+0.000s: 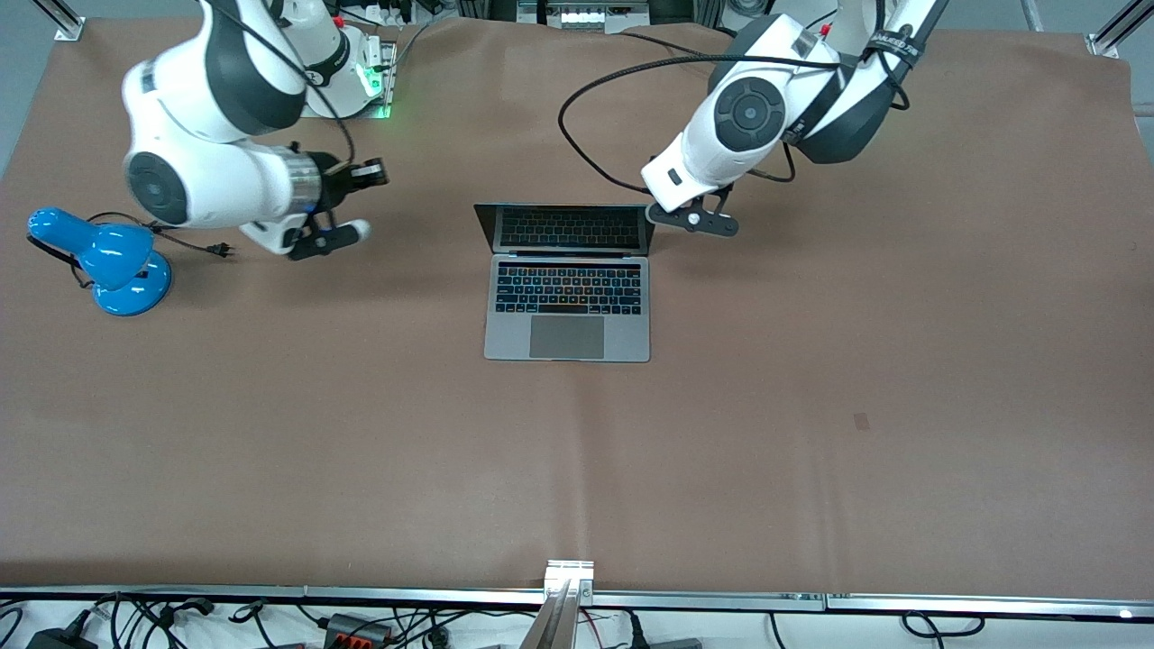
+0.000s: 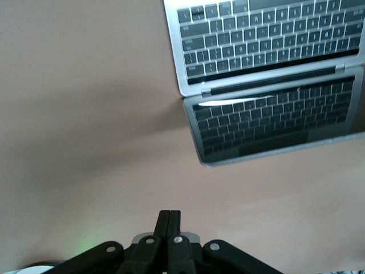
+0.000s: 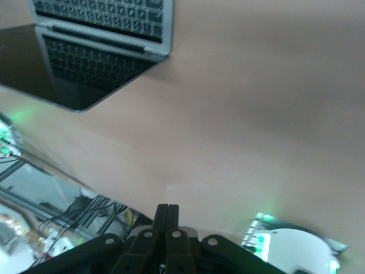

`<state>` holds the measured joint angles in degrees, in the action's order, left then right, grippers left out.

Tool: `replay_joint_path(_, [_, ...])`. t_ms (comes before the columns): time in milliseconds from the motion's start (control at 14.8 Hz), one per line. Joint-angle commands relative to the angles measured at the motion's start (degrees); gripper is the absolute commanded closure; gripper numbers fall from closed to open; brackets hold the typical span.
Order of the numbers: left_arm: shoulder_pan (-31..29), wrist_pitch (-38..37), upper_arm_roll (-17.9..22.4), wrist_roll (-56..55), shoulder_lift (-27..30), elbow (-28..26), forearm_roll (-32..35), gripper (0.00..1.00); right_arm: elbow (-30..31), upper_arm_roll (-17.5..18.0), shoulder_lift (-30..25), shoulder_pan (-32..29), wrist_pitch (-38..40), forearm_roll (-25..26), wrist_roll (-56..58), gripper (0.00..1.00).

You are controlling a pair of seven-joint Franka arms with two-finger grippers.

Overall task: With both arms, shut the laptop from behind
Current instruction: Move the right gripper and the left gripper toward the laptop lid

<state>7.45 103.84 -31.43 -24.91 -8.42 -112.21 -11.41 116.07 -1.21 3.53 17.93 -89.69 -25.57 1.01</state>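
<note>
The laptop [image 1: 568, 302] lies open in the middle of the brown table, its dark screen [image 1: 566, 228] upright and reflecting the black keyboard. My left gripper [image 1: 692, 220] is shut and empty, just beside the screen's edge on the left arm's end, high over the table. My right gripper [image 1: 325, 240] is shut and empty, well apart from the laptop toward the right arm's end. The left wrist view shows the shut left gripper [image 2: 169, 214] and the laptop's screen [image 2: 274, 120]. The right wrist view shows the shut right gripper [image 3: 167, 207] and the screen [image 3: 74, 68].
A blue desk lamp [image 1: 113, 263] stands near the right arm's end, its black cord and plug [image 1: 216, 250] lying close under the right gripper. The right arm's base plate [image 1: 371, 81] glows green. A metal rail [image 1: 577, 595] runs along the table's front edge.
</note>
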Motion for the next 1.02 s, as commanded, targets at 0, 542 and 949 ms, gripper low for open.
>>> replay_joint_path(0, [-1.12, 3.21, -2.31, -0.31, 2.62, -4.5, -1.25, 1.0, 5.03, -0.55, -2.3, 2.71, -3.28, -2.38, 0.05, 1.0])
replay_joint_path(542, [-0.94, 14.63, -6.45, -4.97, -1.94, -8.12, -1.07, 1.0, 11.19, -0.55, -2.31, 18.44, -21.99, -6.51, -11.28, 1.0])
replay_joint_path(949, [-1.56, 14.9, -5.92, -5.76, -6.51, -2.94, -0.28, 1.0, 11.37, -0.55, 0.06, 22.68, -30.44, -6.51, -15.51, 1.0])
